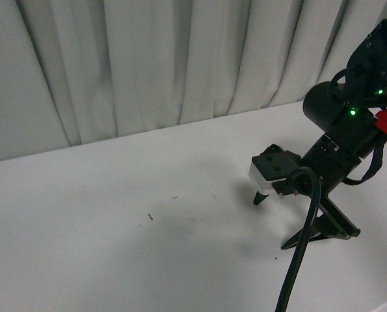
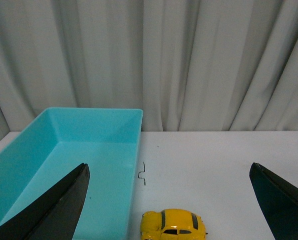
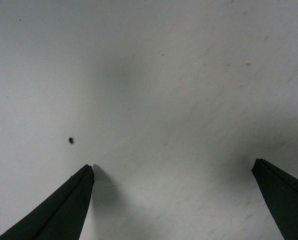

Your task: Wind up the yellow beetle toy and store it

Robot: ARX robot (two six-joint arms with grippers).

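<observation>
Left wrist view: left pincer wide apart, empty, yellow beetle toy untouched; right pincer wide apart, empty.

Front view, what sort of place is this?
Probably a robot test bench, not a home: bare white table, pleated grey curtain backdrop, and a black robot arm.

Bin sits on table. Beetle toy on table, outside bin, just beside its long wall. Small bent wire by same wall, nearer the curtain. Curtain hangs behind bin.
</observation>
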